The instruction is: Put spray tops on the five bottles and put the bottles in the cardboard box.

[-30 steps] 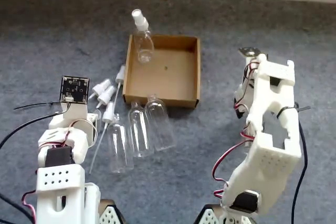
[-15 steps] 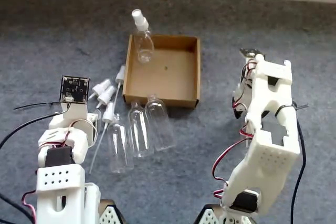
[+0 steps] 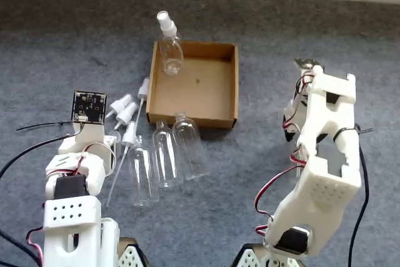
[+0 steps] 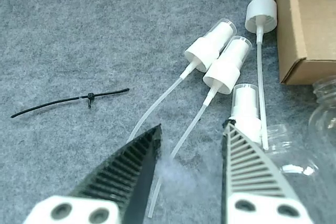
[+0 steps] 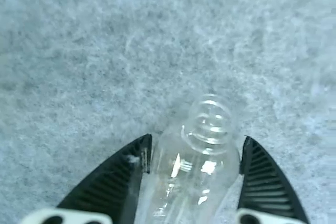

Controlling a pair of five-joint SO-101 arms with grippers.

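A capless clear bottle sits between the fingers of my right gripper, which is closing on it over the grey carpet, right of the cardboard box. One bottle with a spray top leans in the box's far left corner. Three clear bottles lie side by side in front of the box. Several loose spray tops with long tubes lie left of the box. My left gripper is open just above them, one fingertip beside a spray top.
A black cable tie lies on the carpet left of the spray tops. The right arm stands tall over the right side of the carpet. The box's near corner is close to the left gripper.
The right arm has shifted slightly to the right, away from the box. The left arm, the bottles and the spray tops have not moved.
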